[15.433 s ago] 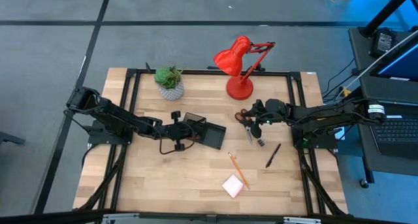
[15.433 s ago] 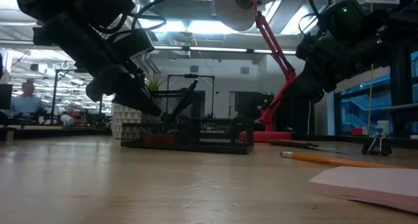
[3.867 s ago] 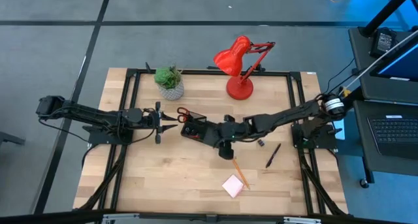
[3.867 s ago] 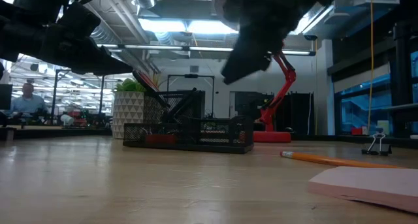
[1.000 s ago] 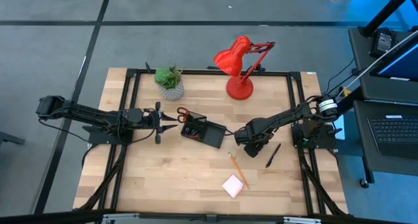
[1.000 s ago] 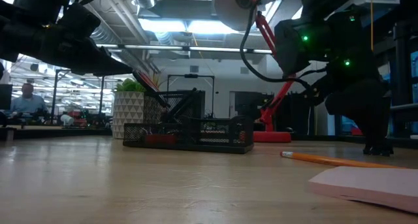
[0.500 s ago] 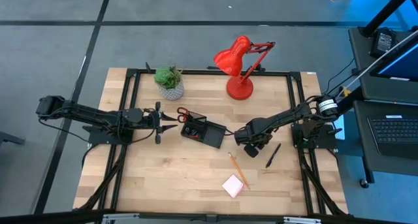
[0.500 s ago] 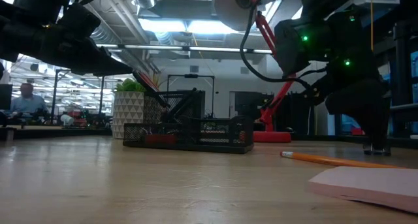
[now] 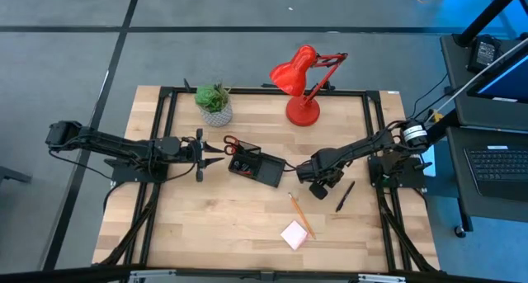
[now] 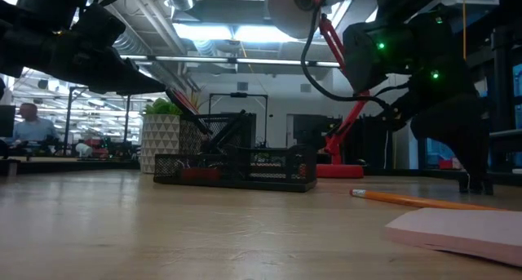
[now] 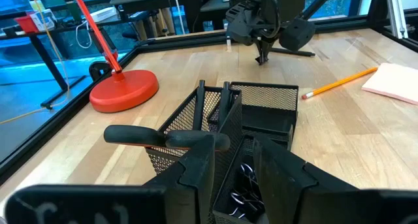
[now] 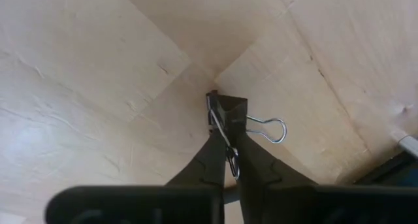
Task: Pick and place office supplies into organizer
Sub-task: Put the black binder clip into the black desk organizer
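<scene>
Right end effector pinches a binder clip; organizer holds scissors.

Bright overhead light, backlit silhouettes

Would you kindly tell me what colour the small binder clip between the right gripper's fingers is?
Black, with silver wire handles; the small binder clip shows best in the right wrist view.

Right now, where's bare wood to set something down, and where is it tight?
Free: the near-left wood, bounded by the organizer and sticky-note pad; also the strip between plant and lamp. Crowded: right of the organizer, where the right hand, binder clip, pen and pencil cluster.
</scene>
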